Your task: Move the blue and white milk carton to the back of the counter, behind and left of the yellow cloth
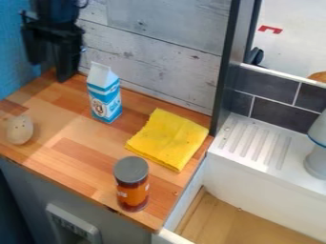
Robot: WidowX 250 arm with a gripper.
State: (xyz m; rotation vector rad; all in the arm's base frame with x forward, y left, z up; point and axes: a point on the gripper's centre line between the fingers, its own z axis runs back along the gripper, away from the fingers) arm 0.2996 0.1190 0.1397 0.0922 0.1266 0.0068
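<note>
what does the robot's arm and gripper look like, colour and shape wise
The gripper is black and blocky, with two chunky, straight-sided fingers below a wider crosspiece. The arm above is dark too, and what looks like a thin dark cable loops beside it.

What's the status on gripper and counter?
Gripper open, upper left, holding nothing. Carton upright, nearest it. Cloth and jar farther off, not between them.
</note>
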